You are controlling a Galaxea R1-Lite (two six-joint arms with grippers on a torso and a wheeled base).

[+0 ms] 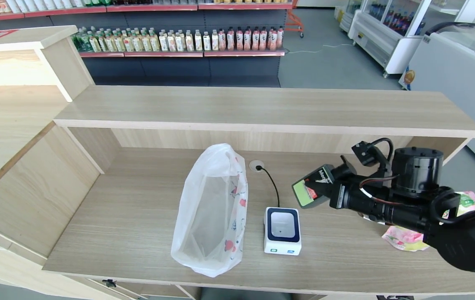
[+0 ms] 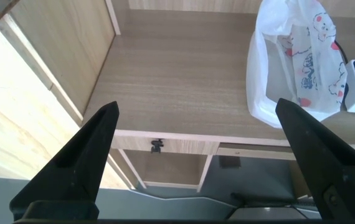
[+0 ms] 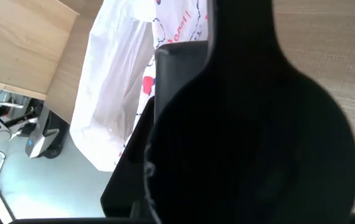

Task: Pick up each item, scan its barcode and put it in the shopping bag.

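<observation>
My right gripper is shut on a small dark box with a green end face, holding it in the air just above and to the right of the scanner. The white scanner with a dark window lies on the counter, its cable running back to a hole. Left of it stands the white plastic shopping bag, mouth open upward. In the right wrist view my own black gripper finger blocks most of the picture, with the bag behind. My left gripper hangs open, in front of the counter's front edge, holding nothing.
Pink and green snack packets lie on the counter at the far right, partly behind my right arm. A raised wooden ledge runs along the back and a side wall closes the left. Shelves of bottles stand beyond.
</observation>
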